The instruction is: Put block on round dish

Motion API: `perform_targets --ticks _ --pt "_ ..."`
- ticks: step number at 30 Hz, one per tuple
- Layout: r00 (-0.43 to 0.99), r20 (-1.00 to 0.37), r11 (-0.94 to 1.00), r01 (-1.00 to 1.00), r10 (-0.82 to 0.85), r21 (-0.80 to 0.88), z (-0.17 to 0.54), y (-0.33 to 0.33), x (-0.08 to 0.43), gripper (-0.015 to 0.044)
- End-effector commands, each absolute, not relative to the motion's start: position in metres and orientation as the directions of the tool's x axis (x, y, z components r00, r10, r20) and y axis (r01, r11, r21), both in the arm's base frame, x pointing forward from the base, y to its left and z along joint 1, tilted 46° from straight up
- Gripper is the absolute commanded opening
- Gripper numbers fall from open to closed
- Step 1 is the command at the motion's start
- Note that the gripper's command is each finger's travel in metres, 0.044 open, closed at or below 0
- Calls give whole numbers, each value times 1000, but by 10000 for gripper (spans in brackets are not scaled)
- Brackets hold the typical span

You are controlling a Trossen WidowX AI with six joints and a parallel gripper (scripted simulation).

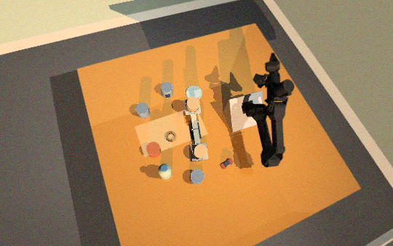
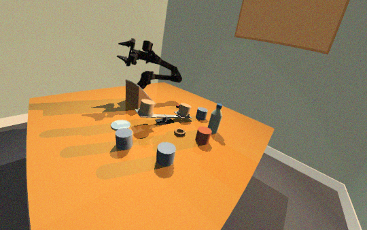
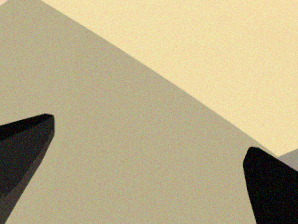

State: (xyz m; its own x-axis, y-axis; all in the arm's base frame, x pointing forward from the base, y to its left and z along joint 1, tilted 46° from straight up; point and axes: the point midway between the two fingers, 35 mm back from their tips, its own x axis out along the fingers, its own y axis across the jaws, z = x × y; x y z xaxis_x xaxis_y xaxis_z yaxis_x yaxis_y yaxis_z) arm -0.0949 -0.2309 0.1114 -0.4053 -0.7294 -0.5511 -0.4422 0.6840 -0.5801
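Two tan cups stand on the balance point(image 1: 196, 132) point(image 2: 170, 116). One cup point(image 1: 193, 104) point(image 2: 147, 107) is on the end beside the pale round dish point(image 1: 193, 92) point(image 2: 120, 124). The other cup point(image 1: 200, 151) point(image 2: 185, 109) is on the far end from the dish. The dish-side end looks raised and the other end looks lower. No block shows; the cups hide what is under them. The dish looks bare. My gripper point(image 2: 119, 50) point(image 3: 150, 140) is open and empty, high above the table and away from the balance, with only walls behind its fingers in the wrist view.
An upright panel point(image 1: 238, 120) point(image 2: 132, 95) stands between arm and balance. Blue-grey cylinders point(image 1: 167, 89) point(image 1: 143, 110) point(image 1: 196, 177), a red cylinder point(image 1: 153, 149) point(image 2: 203, 137), a bottle point(image 1: 164, 172) point(image 2: 215, 122), a ring point(image 1: 166, 136) and a small red-and-blue object point(image 1: 226, 163) surround the balance.
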Motion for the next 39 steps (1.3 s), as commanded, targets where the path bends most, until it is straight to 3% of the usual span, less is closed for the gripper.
perform_targets --ticks 1,20,39 --pt "-323 -595 676 -407 -736 -615 107 -237 -79 440" --pt "123 -771 759 -140 -624 -636 85 -234 13 440" --pt "475 -825 948 74 -306 -309 81 -195 95 440"
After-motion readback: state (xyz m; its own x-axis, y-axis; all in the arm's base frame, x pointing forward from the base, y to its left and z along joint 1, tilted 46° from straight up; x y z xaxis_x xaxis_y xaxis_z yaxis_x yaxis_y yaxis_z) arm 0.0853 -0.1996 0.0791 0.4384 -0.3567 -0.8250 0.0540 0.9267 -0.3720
